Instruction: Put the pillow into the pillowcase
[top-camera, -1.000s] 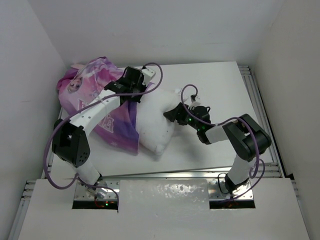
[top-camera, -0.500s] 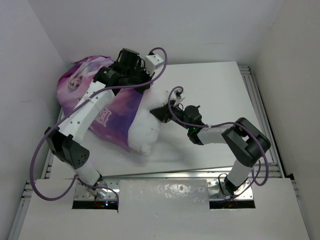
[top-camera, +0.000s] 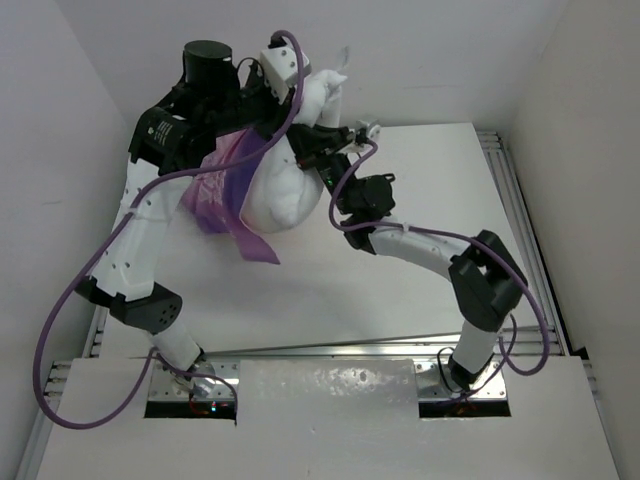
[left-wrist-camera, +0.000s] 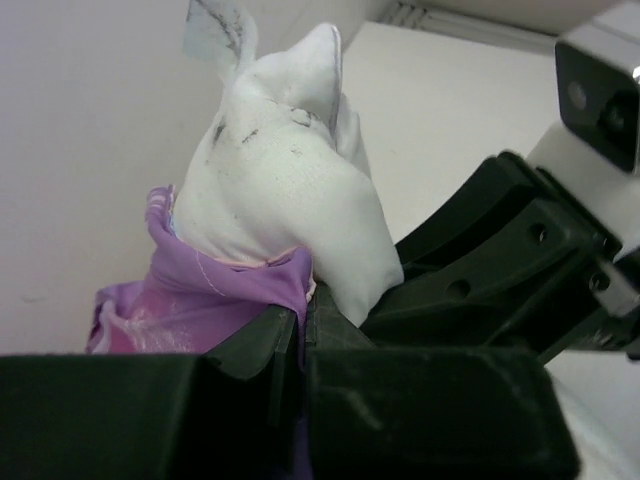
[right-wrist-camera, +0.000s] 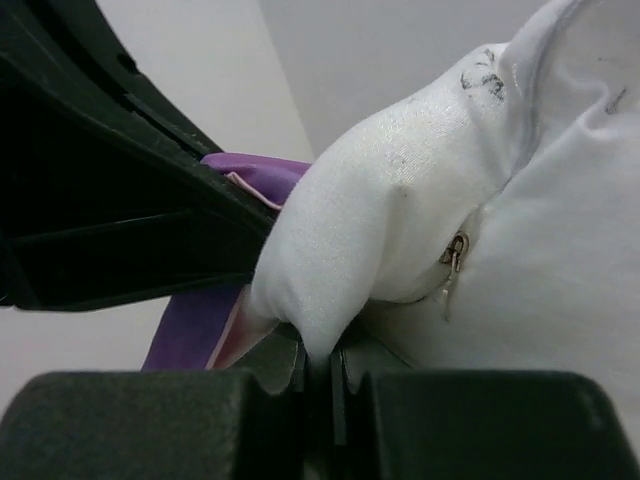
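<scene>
Both grippers are clamped tight and holding fabric up in the air. Seen from its wrist camera, the left gripper (left-wrist-camera: 300, 335) is pinching the purple hem of the pillowcase (left-wrist-camera: 215, 290), with a bare corner of the pillow (left-wrist-camera: 285, 200) poking out above that hem and a small tag (left-wrist-camera: 215, 30) sticking up from its tip. Nearby, the right gripper (right-wrist-camera: 318, 365) is nipping a fold of the white pillow, with a sliver of pink-lined case edge just beside its jaws. From above, the whole bundle is hanging off the table (top-camera: 430, 200) near the back wall, with the case draped down the left side and much white bulk showing. I am judging that I am mid-stuffing, lifting so the filling can sink into the case. Next I am expecting to need a firm hold on the hem while easing or shaking the pillow downward, then drawing the hem over the bare corner. Compared with a second ago, the bundle is no longer lying on the table, both arms are raised high, and the right jaws, then wide beside the pillow, are now closed on it.
</scene>
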